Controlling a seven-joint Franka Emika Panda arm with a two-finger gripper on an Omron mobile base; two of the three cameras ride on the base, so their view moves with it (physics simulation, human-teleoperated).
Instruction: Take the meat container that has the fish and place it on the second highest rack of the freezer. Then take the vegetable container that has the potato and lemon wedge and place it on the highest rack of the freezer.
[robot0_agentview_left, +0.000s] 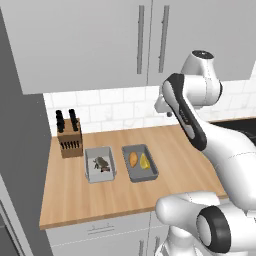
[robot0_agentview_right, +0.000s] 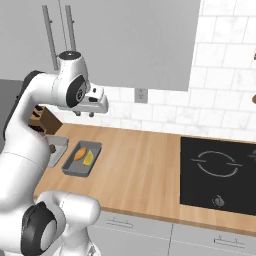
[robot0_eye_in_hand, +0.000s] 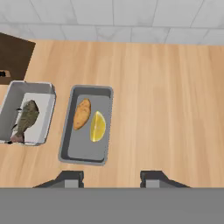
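The light grey meat container (robot0_agentview_left: 89, 164) (robot0_eye_in_hand: 47, 114) holds a dark fish (robot0_eye_in_hand: 25, 120) and sits on the wooden counter, left of centre. Right beside it, without touching, is the dark grey vegetable container (robot0_agentview_left: 151, 167) (robot0_agentview_right: 74, 171) (robot0_eye_in_hand: 67, 131) with a potato (robot0_eye_in_hand: 82, 113) and a lemon wedge (robot0_eye_in_hand: 97, 127). In the right base view my arm hides part of the meat container (robot0_agentview_right: 60, 144). My gripper (robot0_agentview_left: 165, 112) (robot0_agentview_right: 84, 115) (robot0_eye_in_hand: 110, 180) hangs high above the counter, right of both containers, open, with nothing between its fingers. The freezer's racks are out of view.
A knife block (robot0_agentview_left: 69, 137) (robot0_eye_in_hand: 12, 57) stands at the back left by the tiled wall. A black cooktop (robot0_agentview_right: 217, 172) is set into the counter to the right. Wall cabinets (robot0_agentview_left: 100, 40) hang overhead, and a tall grey panel (robot0_agentview_left: 20, 165) borders the counter's left end.
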